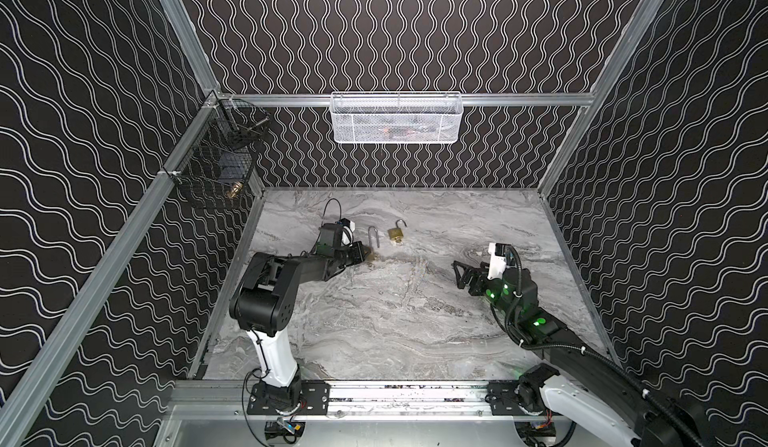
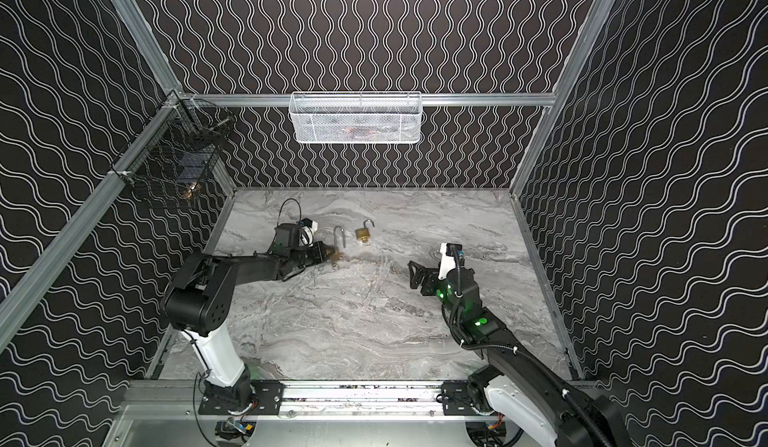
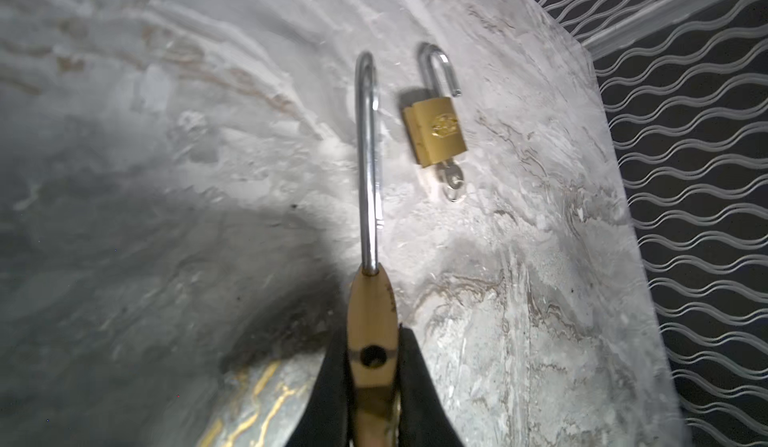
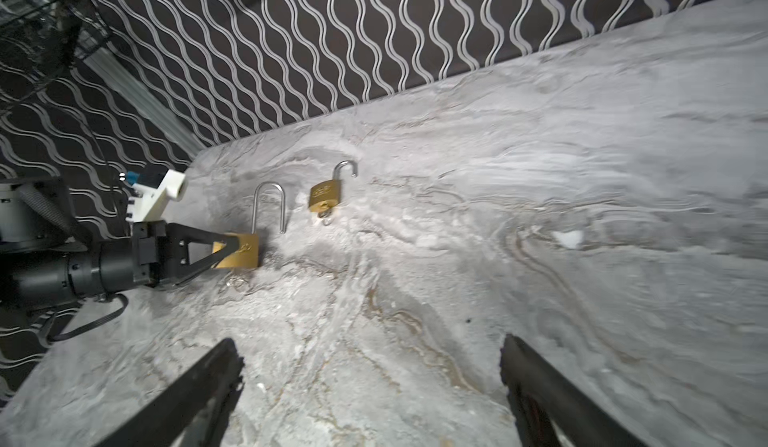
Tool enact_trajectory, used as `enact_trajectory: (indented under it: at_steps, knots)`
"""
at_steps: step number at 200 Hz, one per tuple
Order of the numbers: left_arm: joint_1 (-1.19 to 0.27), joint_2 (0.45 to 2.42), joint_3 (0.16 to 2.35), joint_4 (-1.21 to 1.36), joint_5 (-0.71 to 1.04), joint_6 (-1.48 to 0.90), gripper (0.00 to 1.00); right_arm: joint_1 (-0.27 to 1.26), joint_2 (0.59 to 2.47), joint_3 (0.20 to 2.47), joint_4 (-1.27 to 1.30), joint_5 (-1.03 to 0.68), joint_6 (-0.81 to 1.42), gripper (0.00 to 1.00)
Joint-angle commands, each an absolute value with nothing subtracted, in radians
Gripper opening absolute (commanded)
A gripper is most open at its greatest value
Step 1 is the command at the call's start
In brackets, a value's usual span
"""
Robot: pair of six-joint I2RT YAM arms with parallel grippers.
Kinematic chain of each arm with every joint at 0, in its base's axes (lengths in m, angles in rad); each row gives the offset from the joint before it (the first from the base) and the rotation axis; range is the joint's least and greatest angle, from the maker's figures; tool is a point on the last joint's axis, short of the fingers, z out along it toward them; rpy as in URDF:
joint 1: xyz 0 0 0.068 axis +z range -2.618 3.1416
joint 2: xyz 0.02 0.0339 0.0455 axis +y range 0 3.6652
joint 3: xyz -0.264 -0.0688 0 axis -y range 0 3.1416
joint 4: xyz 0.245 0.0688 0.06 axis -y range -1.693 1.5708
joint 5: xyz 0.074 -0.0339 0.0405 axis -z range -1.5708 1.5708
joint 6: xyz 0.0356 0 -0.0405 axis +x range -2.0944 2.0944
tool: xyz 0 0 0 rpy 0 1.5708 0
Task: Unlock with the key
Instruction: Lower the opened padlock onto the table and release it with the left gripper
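- The left claw (image 3: pixel 374 341) is clenching the brass body of a long-shackled padlock (image 4: pixel 246 251) over the tabletop (image 1: pixel 415 320)'s back-left part.
- A small padlock (image 3: pixel 434 131) is lying just beside it, shackle swung open, a key (image 3: pixel 453 179) sitting in its base.
- The right claw (image 4: pixel 372 347) is hovering, spread wide, toward the right edge.
- A blurred glint (image 4: pixel 239 283), possibly a second key, is showing under the held padlock.

Both arms are showing black joint housings above white lower links: left arm (image 1: pixel 266 283), right arm (image 1: pixel 590 366). On the right arm green lamps (image 1: pixel 539 321) are glowing and a black ribbed cable (image 1: pixel 552 344) is running along it. At both wrists white camera mounts (image 1: pixel 496 264) are sitting. The left gripper (image 4: pixel 232 249) and right gripper (image 4: pixel 370 349) are wearing black triangular jaws.
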State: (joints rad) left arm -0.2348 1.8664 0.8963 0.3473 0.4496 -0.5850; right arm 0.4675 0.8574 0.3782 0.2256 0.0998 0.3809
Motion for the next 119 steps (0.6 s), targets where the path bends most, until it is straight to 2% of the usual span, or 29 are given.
enact_trajectory:
  at_steps: [1, 8, 26, 38, 44, 55, 61, 94, 104, 119]
  knots:
    - [-0.204, 1.879, 0.903, 0.433, 0.487, -0.63, 0.0, 0.462, 0.849, 0.37, 0.201, 0.116, 0.378, 0.99]
    - [-0.193, 1.884, 0.911, 0.412, 0.486, -0.62, 0.0, 0.463, 0.856, 0.37, 0.206, 0.11, 0.382, 0.99]
    - [-0.171, 1.893, 0.914, 0.406, 0.495, -0.605, 0.18, 0.461, 0.881, 0.368, 0.227, 0.092, 0.389, 0.99]
    - [-0.166, 1.892, 0.918, 0.393, 0.488, -0.596, 0.36, 0.459, 0.885, 0.368, 0.233, 0.092, 0.393, 0.99]
    - [-0.167, 1.89, 0.925, 0.371, 0.476, -0.585, 0.48, 0.455, 0.885, 0.368, 0.235, 0.097, 0.396, 0.99]
    - [-0.166, 1.888, 0.943, 0.315, 0.462, -0.553, 0.75, 0.442, 0.876, 0.364, 0.231, 0.104, 0.4, 0.99]
    - [-0.165, 1.884, 0.951, 0.286, 0.446, -0.535, 0.82, 0.404, 0.87, 0.364, 0.225, 0.104, 0.405, 0.99]
    - [-0.165, 1.827, 0.958, 0.18, 0.342, -0.465, 0.95, 0.217, 0.837, 0.348, 0.23, 0.087, 0.448, 0.99]
    - [-0.165, 1.805, 0.967, 0.133, 0.297, -0.435, 0.98, 0.16, 0.835, 0.332, 0.25, 0.126, 0.432, 0.99]
    - [-0.168, 1.755, 0.975, 0.043, 0.18, -0.381, 0.99, 0.102, 0.828, 0.28, 0.334, 0.229, 0.36, 0.99]
